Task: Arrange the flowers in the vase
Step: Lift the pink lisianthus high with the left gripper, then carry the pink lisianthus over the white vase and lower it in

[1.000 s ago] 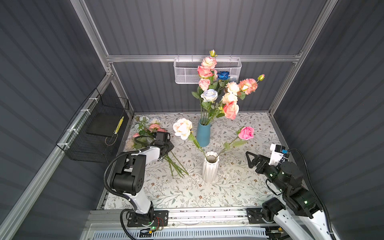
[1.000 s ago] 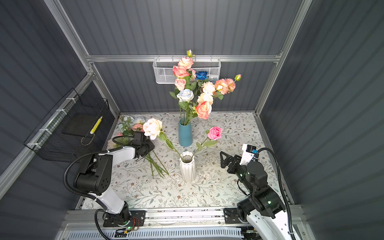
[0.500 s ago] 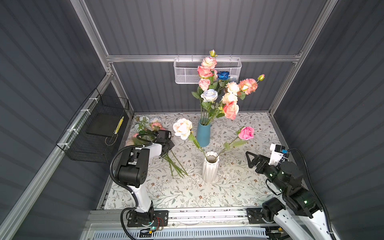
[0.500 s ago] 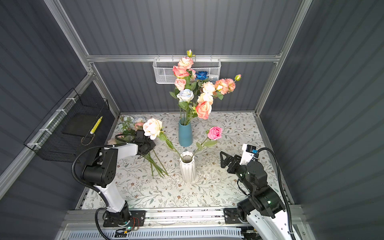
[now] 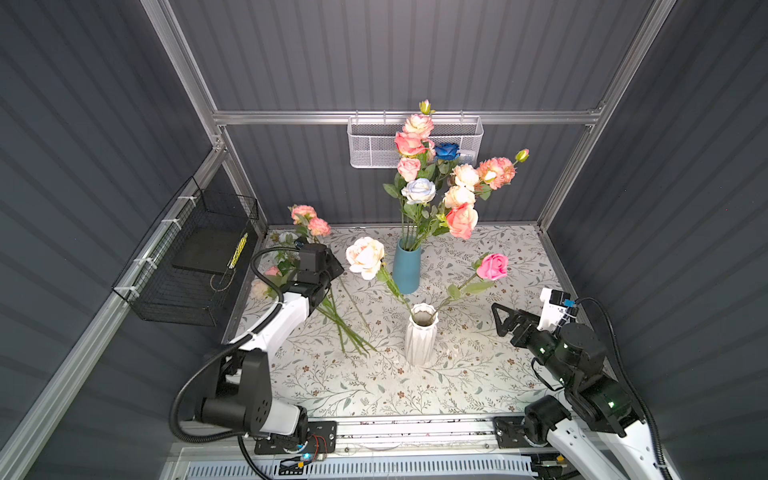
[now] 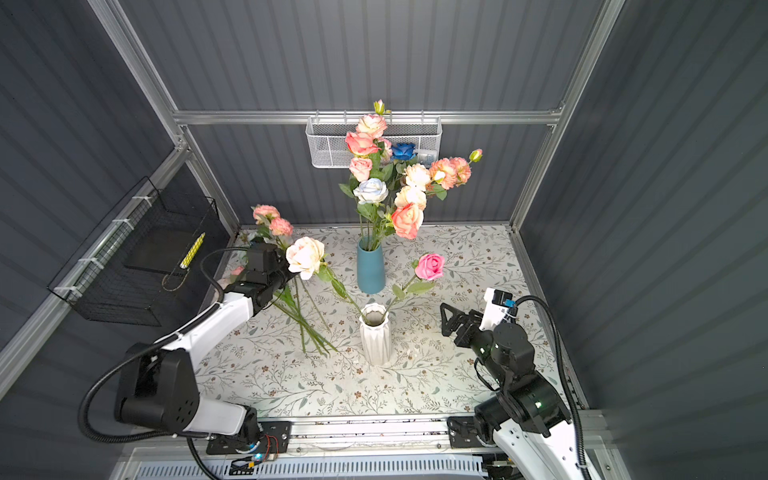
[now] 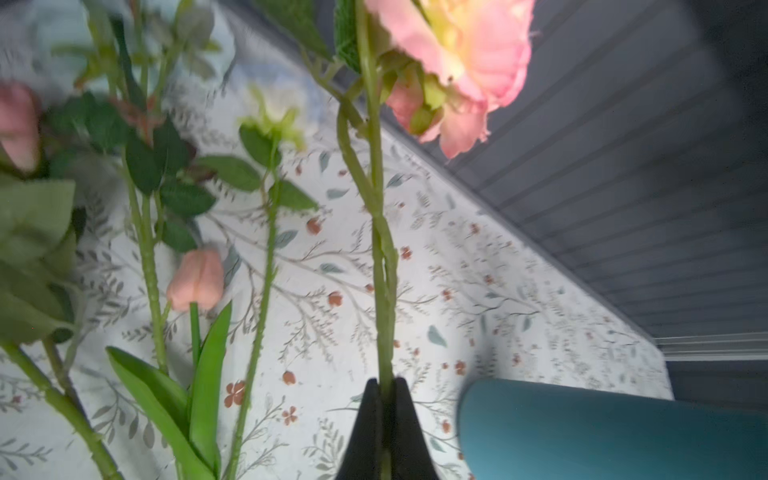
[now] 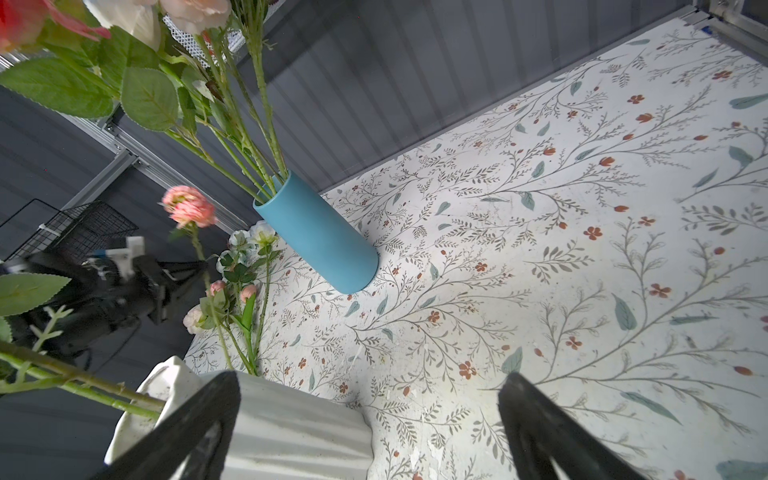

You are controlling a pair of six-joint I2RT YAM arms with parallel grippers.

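Observation:
My left gripper [image 7: 386, 380] is shut on the green stem [image 7: 384, 291] of a pink peony-like flower [image 5: 304, 214], holding it up over the table's back left. Several loose flowers [image 5: 345, 328] lie on the table beneath it. A white ribbed vase [image 5: 420, 336] at the middle holds a cream rose [image 5: 365, 257] and a pink rose [image 5: 493, 266]. Behind it a blue vase [image 5: 406, 266] carries a full bouquet [image 5: 440, 183]. My right gripper [image 5: 498, 320] stands open, empty, to the right of the white vase [image 8: 282, 428].
A black wire basket [image 5: 195, 266] hangs on the left wall close to my left arm. A white mesh basket [image 5: 374, 143] hangs on the back wall behind the bouquet. Grey walls close the floral table [image 5: 478, 374] on three sides.
My left gripper has shut on the pink flower's stem and raised it, so its blooms now stand up at the back left. The right arm has not moved.

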